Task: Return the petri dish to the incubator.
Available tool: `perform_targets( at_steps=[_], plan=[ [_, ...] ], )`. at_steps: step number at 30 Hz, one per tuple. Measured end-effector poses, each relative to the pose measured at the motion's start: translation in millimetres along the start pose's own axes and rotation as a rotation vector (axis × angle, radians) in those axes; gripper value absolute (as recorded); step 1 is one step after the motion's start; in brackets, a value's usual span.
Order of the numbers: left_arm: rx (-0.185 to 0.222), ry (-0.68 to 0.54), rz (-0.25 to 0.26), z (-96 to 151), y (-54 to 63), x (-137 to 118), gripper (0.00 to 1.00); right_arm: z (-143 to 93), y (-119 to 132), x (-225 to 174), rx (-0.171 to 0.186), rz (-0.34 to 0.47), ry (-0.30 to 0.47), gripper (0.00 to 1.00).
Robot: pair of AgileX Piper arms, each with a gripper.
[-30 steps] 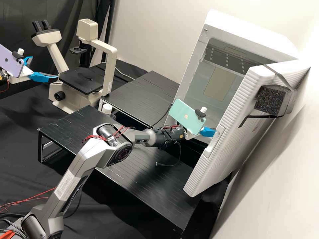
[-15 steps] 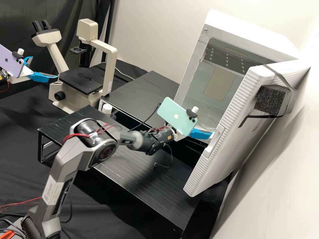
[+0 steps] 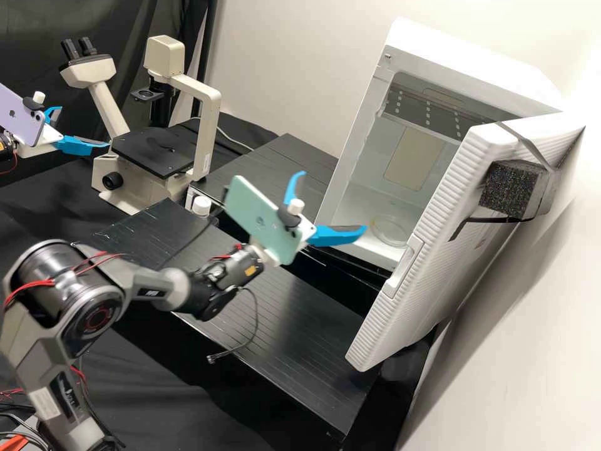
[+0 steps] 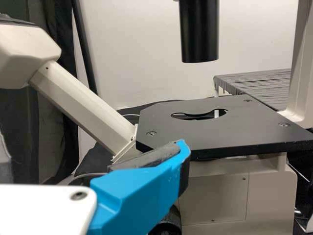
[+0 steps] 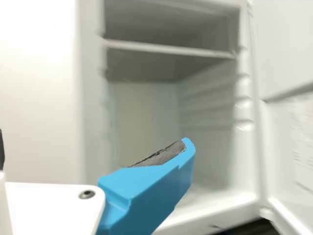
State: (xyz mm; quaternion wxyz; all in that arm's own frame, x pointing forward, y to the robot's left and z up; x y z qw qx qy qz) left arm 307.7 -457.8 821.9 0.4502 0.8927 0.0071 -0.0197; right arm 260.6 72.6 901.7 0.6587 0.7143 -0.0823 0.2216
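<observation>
One dish is lying in the incubator

The petri dish (image 3: 389, 230) is resting flat on the floor of the incubator (image 3: 476, 75), near the front edge, and the door (image 3: 451, 250) is standing swung out. The right gripper (image 3: 333, 203) is hanging outside that front edge, well apart from the dish, its jaws spread and grasping nothing. The left gripper (image 3: 82, 128) is waiting beside the microscope (image 3: 203, 125), its jaws also released and bare.

The dish is probably handling as a light, stiff, rather brittle thing (whether a lid is sitting on it, I cannot tell), and its smooth, clear wall is likely being slippery. Anyone regripping it is best taking opposite points of the side wall, low down, squeezing gently and keeping it level; pinching only the top is risking a slide or a spill. The placing is looking finished, so the next move is likely calling for clearance from the door, then its closing.
</observation>
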Motion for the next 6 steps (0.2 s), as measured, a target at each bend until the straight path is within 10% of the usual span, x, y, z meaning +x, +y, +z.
perform_targets(
  at_steps=[6],
  plan=[
    [0.000, 0.000, 0.000, 0, 0.0, 0, 1.00, -13, -12, -37, 0.122, -0.070, 0.053, 1.00]
  ],
)
